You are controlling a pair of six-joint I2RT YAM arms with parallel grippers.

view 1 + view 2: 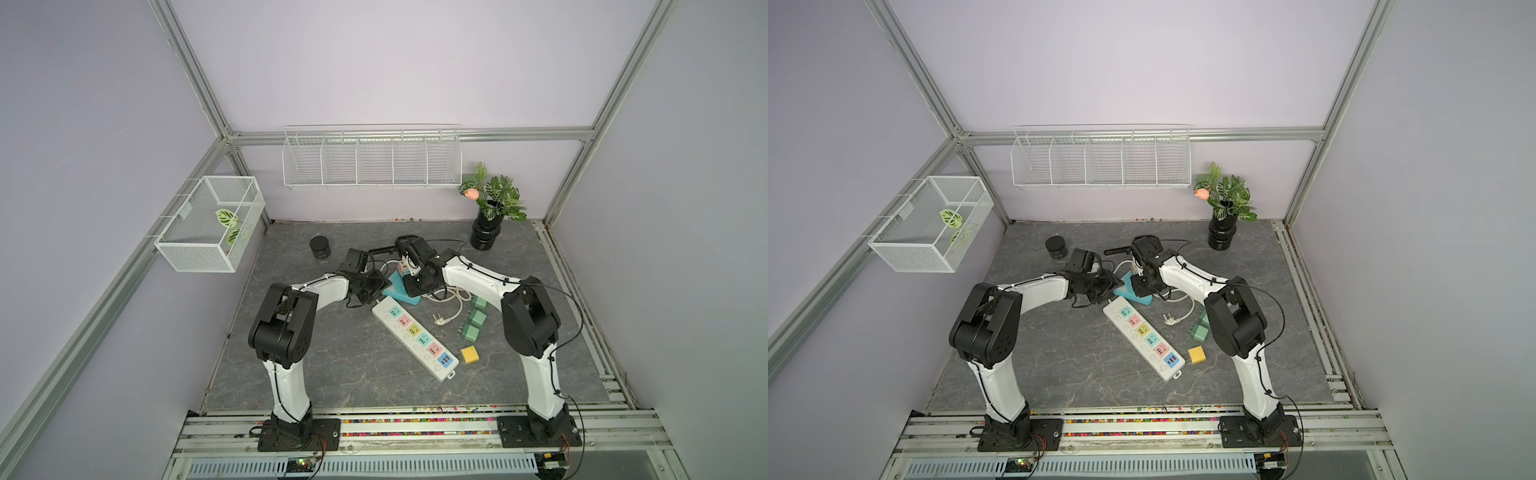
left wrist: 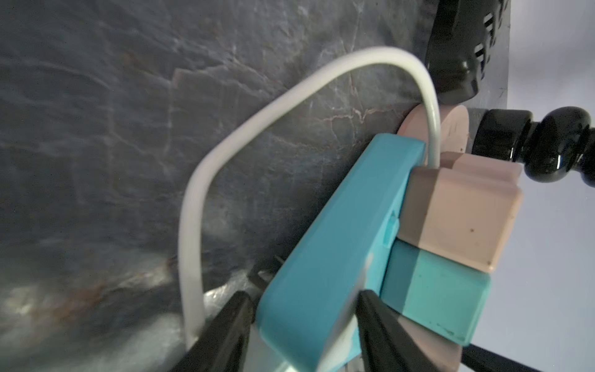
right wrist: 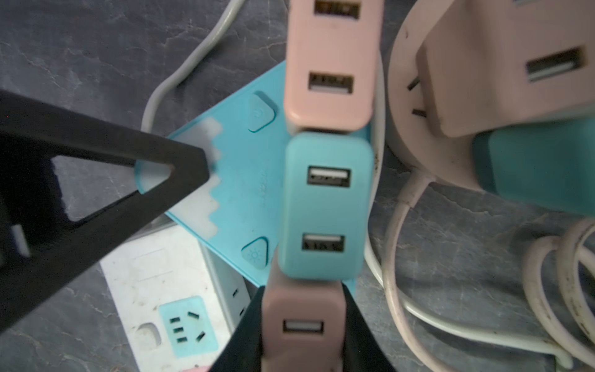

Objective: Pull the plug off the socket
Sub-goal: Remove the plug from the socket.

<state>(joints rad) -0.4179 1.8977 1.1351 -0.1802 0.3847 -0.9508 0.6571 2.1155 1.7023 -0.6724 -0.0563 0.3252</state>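
Observation:
The socket is a blue block [image 3: 238, 180] lying on the dark slate table, also seen in a top view [image 1: 399, 291]. Three plugs stand on it in a row: pink [image 3: 331, 64], teal [image 3: 325, 206] and a second pink plug [image 3: 302, 322]. My right gripper [image 3: 302, 338] comes down from above and is shut on that second pink plug, which still sits in line with the others. My left gripper [image 2: 302, 335] is shut on the socket's end [image 2: 338, 232], one finger on each side. The socket's white cable [image 2: 199, 193] loops past the left fingers.
A white power strip [image 1: 415, 336] lies just in front of the blue socket. A round pink socket [image 3: 405, 80] with two more plugs and coiled white cable [image 3: 547, 290] lie beside it. Green plugs [image 1: 476, 320], a yellow plug [image 1: 469, 354], a black jar [image 1: 320, 247] and a vase [image 1: 484, 235] stand around.

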